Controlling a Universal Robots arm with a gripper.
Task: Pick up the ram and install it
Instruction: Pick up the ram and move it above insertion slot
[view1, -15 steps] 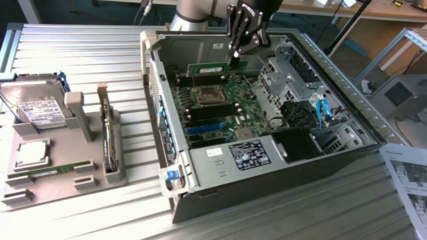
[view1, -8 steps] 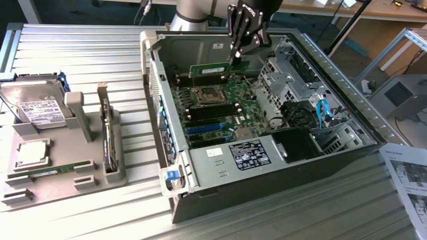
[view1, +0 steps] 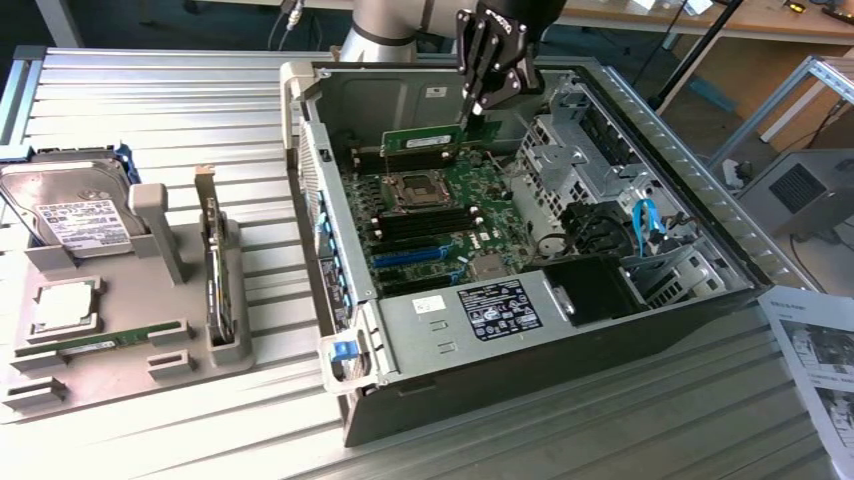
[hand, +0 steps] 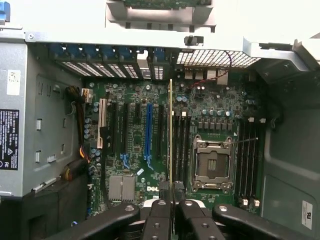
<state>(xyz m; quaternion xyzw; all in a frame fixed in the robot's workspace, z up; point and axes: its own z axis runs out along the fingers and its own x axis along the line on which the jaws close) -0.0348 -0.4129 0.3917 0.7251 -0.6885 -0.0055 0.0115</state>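
In the upper centre of the exterior view, the black gripper (view1: 474, 117) reaches down into the open computer case (view1: 441, 345), its fingers closed almost fully on the top edge of the ram (view1: 424, 141). The green stick stands on its long edge, roughly level, above the motherboard (view1: 461, 215) and just behind the square processor socket (view1: 414, 186). Whether its lower edge touches a slot cannot be told. In the wrist view the stick shows edge-on as a thin line, pinched between the two fingers (hand: 187, 212) and running parallel with the black memory slots (hand: 182, 145) beside the socket. The case lies on its side on the ribbed metal desk (view1: 200, 110), filling the middle of the frame. At the exterior view's left a grey tray (view1: 174, 350) carries a hard drive (view1: 67, 205), a square silver chip (view1: 63, 305), an expansion card (view1: 214, 265) standing on edge, and a second green stick (view1: 100, 343) lying in its holder near the lower left.
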